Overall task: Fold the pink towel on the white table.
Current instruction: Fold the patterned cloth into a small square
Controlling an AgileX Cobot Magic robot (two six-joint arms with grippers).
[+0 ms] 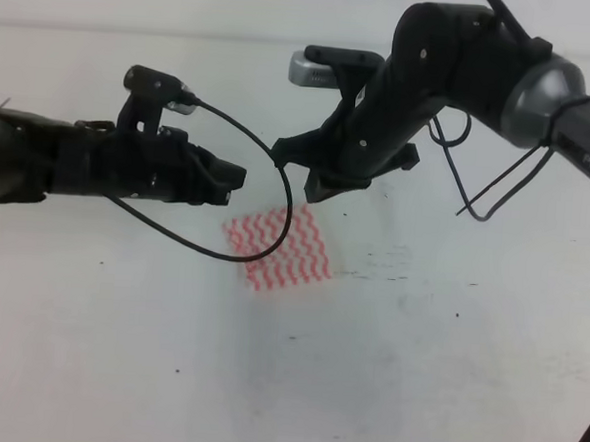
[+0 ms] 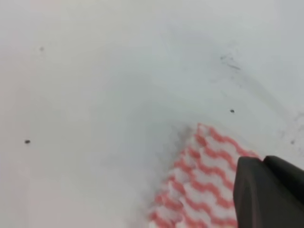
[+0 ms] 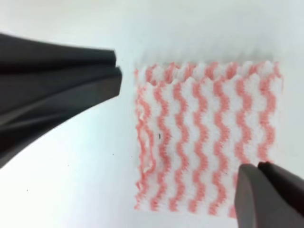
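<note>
We observe the white table [image 1: 445,390] filling most of the exterior high view. Its surface is plain and matte, marked by a few tiny dark specks and a faint line of scuffs to the right of the cloth. Only a pale band of background can be made out beyond it, along the top of the view.

The pink towel [image 1: 277,247] lies flat on the table near the centre of that view, as a small, roughly square pad with pink-red and white wavy stripes. In the right wrist view the towel [image 3: 206,137] shows layered edges along its left side and an uneven top edge, with bare table around it.

The left gripper [image 1: 236,177] is held level above the table, just left of and above the towel, with its tip pointing toward it. We cannot tell from any view whether its jaws are parted or together; the left wrist view shows only one dark finger [image 2: 266,192] over the towel's corner [image 2: 204,185]. A black cable [image 1: 269,154] loops from the left wrist down across the towel's upper left part.

The right gripper [image 1: 300,166] hangs above the towel's far edge, not touching it. In the right wrist view its fingers [image 3: 57,90] stand wide apart, one at the left and one at the lower right, holding nothing.
</note>
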